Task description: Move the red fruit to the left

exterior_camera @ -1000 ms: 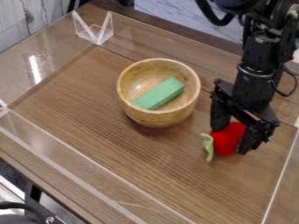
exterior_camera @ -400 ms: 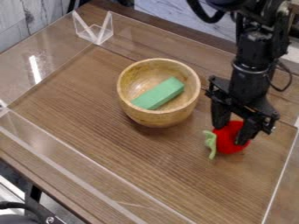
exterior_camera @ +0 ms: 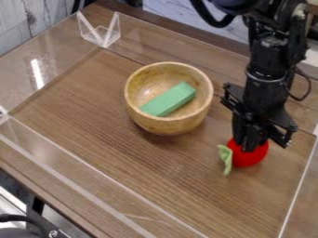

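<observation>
One view only, from a camera looking down across the wooden table (exterior_camera: 87,139) with its clear acrylic walls. At about four o'clock from the middle of the picture the red fruit (exterior_camera: 252,154) sits on the tabletop, its green leaves (exterior_camera: 225,158) sticking out at nine o'clock from the red body. The black gripper (exterior_camera: 255,139) hangs straight down right over it, and the fingers (exterior_camera: 236,130) are closed together over the top of the fruit, so the upper part of the fruit is hidden behind them while the lower red half and the leaves show below. The fingers look shut against each other at the fruit's top, but whether they touch it cannot be told from this angle. The fruit still rests on the wood rather than hanging above it. At ten o'clock from the fruit, near but apart, stands the wooden bowl (exterior_camera: 140,116) with the green block (exterior_camera: 169,99) lying slanted inside it. Far off at eleven o'clock, near the back wall, a small clear folded stand (exterior_camera: 99,32) sits by itself. Compared with a second ago, the fingers have come in from a wider spread straddling the fruit, and the arm stands a little more upright; the fruit has shifted a little toward the front, while the bowl and the block lie where they lay before.
</observation>
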Controlling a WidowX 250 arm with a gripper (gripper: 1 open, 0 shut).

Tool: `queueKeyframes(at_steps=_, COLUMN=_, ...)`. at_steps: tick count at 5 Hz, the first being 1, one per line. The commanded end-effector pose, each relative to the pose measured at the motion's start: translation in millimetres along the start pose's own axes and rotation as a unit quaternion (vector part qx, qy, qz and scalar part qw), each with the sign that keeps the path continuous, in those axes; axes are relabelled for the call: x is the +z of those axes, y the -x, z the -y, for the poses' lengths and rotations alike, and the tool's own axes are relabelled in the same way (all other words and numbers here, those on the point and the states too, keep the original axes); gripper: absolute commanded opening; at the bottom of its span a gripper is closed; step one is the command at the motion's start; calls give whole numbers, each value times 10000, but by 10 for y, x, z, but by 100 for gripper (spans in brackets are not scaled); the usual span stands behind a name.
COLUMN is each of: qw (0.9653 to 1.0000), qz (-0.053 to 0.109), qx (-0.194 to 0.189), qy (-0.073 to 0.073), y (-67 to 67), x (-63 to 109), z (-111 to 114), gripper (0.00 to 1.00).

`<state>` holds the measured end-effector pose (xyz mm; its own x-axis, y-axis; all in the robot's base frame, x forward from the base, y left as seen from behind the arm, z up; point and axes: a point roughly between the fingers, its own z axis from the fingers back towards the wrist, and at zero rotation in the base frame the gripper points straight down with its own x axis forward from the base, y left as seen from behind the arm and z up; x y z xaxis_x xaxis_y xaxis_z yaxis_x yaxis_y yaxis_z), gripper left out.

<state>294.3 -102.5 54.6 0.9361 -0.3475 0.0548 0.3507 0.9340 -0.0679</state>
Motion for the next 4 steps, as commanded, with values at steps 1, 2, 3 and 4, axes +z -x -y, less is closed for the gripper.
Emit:
queueKeyframes(at_steps=1, qw=9992, qz=387, qx=118, qy=-25, y=-89, x=254, z=104, gripper=100)
queueKeyframes(at_steps=2, qw=9987, qz=479, qx=176, qy=-9, y=-127, x=282, z=162, gripper=100)
queueKeyframes(at_steps=3, qw=9983, qz=487, qx=335, qy=-22, y=-53, x=385, z=79, gripper=0)
queueKeyframes(at_steps=4, qw=9959, qz=674, qx=591, qy=-80, y=27, x=737, z=-66, gripper=0)
